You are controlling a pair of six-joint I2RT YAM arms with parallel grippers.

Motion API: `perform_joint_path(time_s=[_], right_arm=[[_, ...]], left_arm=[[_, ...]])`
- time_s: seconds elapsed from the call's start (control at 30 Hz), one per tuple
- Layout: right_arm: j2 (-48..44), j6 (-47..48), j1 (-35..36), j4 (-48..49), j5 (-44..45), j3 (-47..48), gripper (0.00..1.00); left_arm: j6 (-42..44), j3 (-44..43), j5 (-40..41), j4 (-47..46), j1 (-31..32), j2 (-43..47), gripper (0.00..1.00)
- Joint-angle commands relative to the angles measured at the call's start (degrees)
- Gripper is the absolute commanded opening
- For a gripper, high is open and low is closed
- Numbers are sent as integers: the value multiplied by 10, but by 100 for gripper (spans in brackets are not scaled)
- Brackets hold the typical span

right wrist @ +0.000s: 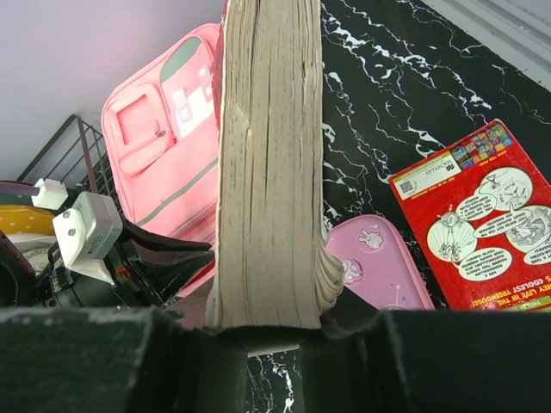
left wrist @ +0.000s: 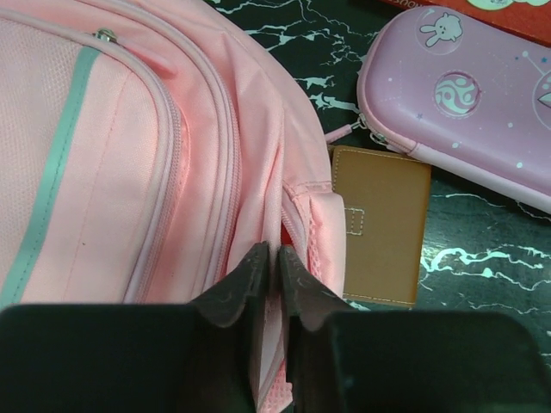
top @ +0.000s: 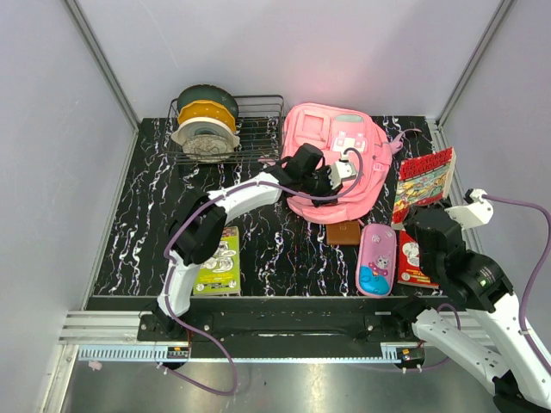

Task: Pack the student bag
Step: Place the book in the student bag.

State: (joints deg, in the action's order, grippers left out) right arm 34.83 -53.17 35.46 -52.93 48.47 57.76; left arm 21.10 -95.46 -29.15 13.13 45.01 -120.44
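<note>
Soft, even light falls from above, and shadows under the arms are faint. The student bag [top: 331,146] throws a pink tint onto the back wall [top: 301,52]. In the wrist views the gripper fingers [left wrist: 232,297] look dark and blurred, while the book [right wrist: 267,172] is sharp.

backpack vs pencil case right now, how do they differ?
The student bag is far bigger than the pencil case. Bag is soft salmon-pink fabric; case is a smoother lilac-pink shell with cartoon print. The left gripper pinches the bag's edge; the case lies untouched. Both have zips.
</note>
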Motion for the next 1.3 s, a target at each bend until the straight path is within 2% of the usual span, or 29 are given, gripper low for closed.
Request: perform_joint_path(time_s=[0.0,0.1,0.27,0.47,0.6,0.63,0.7,0.97,1.27], right_arm=[[-6,-5,0,46,15,4,1],[-11,-6,0,46,14,2,1],[-16,-5,0,45,17,1,1],[-17,-4,0,43,19,0,2],[-17,-5,0,41,19,-1,2],[-18,-5,0,42,20,-2,2],[-17,-5,0,42,20,-1,3],[-22,-16,0,32,5,-7,2],[-28,-44,0,34,-90,-31,2]], left_arm=[[2,-29,-28,4,1,-1,27],[-4,-27,-26,1,1,-2,45],[-10,-39,-28,5,1,-17,45],[-18,-49,-20,7,1,-32,34],[-18,-49,-17,11,2,-35,16],[-17,-49,-15,12,2,-35,7],[-15,-52,-10,15,2,-32,0],[-47,-60,33,-1,1,27,0],[-87,-113,68,-3,-8,73,0]])
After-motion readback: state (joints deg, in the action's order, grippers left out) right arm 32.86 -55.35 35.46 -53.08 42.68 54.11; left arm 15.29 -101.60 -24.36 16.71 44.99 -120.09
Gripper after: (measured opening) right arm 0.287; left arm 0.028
